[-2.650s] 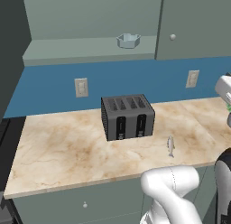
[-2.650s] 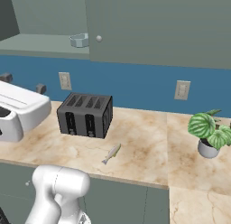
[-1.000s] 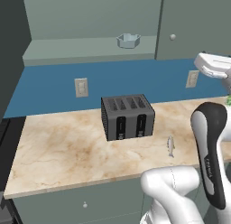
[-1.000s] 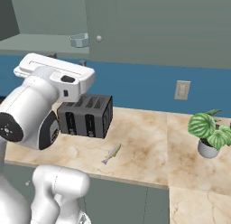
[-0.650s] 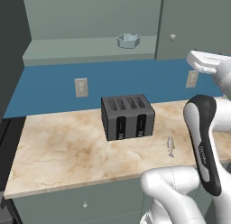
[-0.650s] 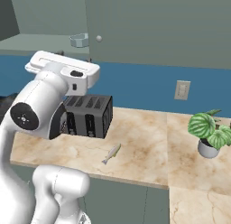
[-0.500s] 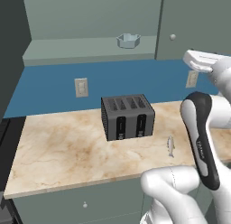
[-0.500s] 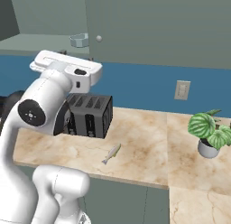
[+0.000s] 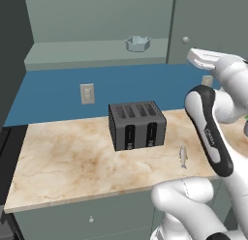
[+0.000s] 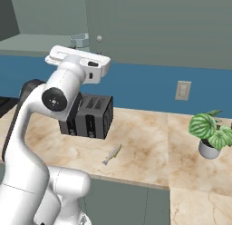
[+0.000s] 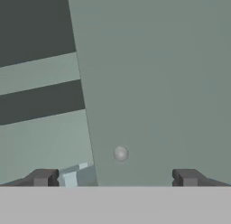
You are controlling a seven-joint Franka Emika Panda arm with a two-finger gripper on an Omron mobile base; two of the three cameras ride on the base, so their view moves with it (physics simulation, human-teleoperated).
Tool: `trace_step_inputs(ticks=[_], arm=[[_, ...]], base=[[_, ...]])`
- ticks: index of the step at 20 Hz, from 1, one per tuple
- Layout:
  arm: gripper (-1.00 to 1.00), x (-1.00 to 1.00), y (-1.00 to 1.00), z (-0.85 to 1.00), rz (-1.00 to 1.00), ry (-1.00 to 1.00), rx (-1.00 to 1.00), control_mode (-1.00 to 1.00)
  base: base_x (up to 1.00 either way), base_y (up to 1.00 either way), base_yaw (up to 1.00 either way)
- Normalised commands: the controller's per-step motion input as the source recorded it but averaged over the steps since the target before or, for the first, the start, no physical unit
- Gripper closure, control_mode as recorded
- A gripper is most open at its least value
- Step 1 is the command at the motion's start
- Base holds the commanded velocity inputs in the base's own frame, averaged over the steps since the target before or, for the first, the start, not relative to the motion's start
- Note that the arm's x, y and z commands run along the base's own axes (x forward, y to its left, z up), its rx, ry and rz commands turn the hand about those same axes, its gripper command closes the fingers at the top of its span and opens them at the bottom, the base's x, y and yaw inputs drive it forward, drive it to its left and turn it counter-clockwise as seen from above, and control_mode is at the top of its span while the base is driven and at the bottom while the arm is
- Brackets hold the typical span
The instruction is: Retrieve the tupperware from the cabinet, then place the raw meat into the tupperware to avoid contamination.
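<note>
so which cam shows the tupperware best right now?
Left base view: the tupperware sits whole and unobstructed on the open cabinet shelf, octagonal rim clear. Right base view shows it partly hidden behind the arm. Hand view catches just a pale sliver beside the closed door's edge.

I see dark grey toaster [image 9: 137, 125] with 4 slots at centre of left base frame, upright on beige marble counter [image 9: 63, 161]. Blue backsplash [image 9: 58, 94] behind it carries pale wall outlet [image 9: 87, 94], left of toaster. In right base frame, potted plant [image 10: 211, 134] stands at right edge; second outlet [image 10: 182, 90] sits upper right of centre.
</note>
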Motion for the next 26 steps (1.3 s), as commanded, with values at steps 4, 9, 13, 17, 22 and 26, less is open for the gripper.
trace_step_inputs(ticks=[4, 9, 13, 17, 22, 26], arm=[[-1.0, 0.57, 0.0, 0.0, 0.04, 0.0, 0.0, -1.0], [-1.0, 0.59, 0.0, 0.0, 0.04, 0.0, 0.0, -1.0], [-1.0, 0.57, -0.03, -0.01, 0.03, 0.0, 0.0, -1.0], [-1.0, 0.46, -0.17, -0.02, 0.0, 0.0, 0.0, -1.0], [-1.0, 0.47, -0.15, -0.02, 0.0, 0.0, 0.0, -1.0], [-1.0, 0.6, -0.04, -0.08, 0.01, 0.01, 0.0, -1.0]], base=[[0.0, 0.0, 0.0], [0.0, 0.0, 0.0], [0.0, 0.0, 0.0], [0.0, 0.0, 0.0], [0.0, 0.0, 0.0], [0.0, 0.0, 0.0]])
